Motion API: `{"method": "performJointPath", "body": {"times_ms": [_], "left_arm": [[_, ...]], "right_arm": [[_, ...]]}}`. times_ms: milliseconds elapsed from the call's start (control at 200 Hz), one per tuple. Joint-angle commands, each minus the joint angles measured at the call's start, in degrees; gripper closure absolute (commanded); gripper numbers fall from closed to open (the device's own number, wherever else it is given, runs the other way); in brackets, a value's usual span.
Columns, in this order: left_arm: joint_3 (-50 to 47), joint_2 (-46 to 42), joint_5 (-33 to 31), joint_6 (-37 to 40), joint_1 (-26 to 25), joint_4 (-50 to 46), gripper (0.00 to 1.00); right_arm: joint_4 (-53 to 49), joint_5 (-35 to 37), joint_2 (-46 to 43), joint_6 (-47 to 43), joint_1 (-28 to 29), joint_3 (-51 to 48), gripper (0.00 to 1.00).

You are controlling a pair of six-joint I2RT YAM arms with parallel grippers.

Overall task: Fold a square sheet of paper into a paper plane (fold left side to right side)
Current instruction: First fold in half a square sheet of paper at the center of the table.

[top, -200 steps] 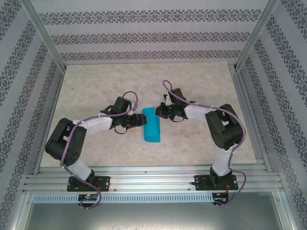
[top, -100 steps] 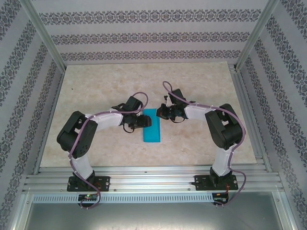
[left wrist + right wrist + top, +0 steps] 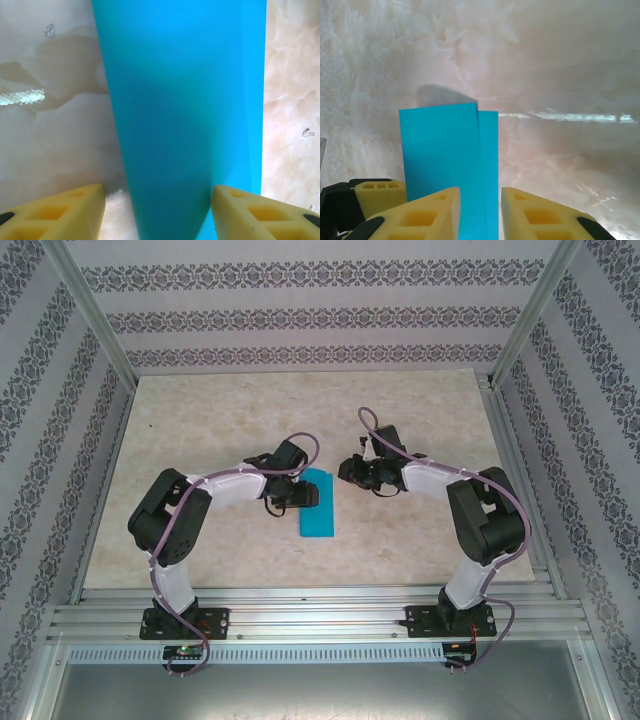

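Left claw (image 3: 157,194) is straddling the folded cyan sheet of paper (image 3: 317,504) at mid-frame, fingers wide apart; right claw (image 3: 480,196) is gaping slightly, its camera catching offset layers where overhead is rendering one strip.

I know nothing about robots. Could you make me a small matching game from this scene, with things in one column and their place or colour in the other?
Things:
1. paper
2. left pincer
3. right pincer
4. table

Descriptions:
A. pale and marbled
B. open, over the paper's left part
C. cyan, folded into a narrow strip
D. just right of the paper's far end

Pairs: 1-C, 2-B, 3-D, 4-A
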Motion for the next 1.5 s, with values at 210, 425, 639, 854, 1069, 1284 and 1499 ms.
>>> {"method": "performJointPath", "body": {"times_ms": [210, 425, 639, 854, 1069, 1284, 1499], "left_arm": [[3.98, 4.17, -0.82, 4.85, -3.03, -4.24, 0.40], [5.22, 5.43, -0.73, 5.37, -3.62, -4.55, 0.39], [6.38, 6.36, -1.41, 5.91, -4.06, -5.42, 0.38], [6.72, 6.88, -1.61, 5.60, -4.24, -5.29, 0.38], [7.29, 7.41, -1.90, 4.78, -4.29, -5.43, 0.37], [7.61, 7.92, -2.12, 3.89, -4.24, -5.24, 0.37], [7.80, 8.26, -2.32, 3.17, -4.24, -5.10, 0.37]], "right_arm": [[0.05, 1.37, -1.96, -1.47, -1.63, -3.00, 0.73], [0.09, 0.73, -2.36, -1.31, -1.72, -3.44, 0.73], [0.46, 0.58, -2.53, -1.09, -1.75, -3.87, 0.74], [0.53, 0.07, -2.90, -0.78, -1.74, -3.97, 0.74], [0.71, -0.31, -2.99, -0.34, -1.55, -4.32, 0.74], [0.99, -0.54, -2.93, -0.16, -1.23, -4.49, 0.74], [1.46, -1.00, -2.71, 0.40, -0.46, -4.50, 0.75]]}}
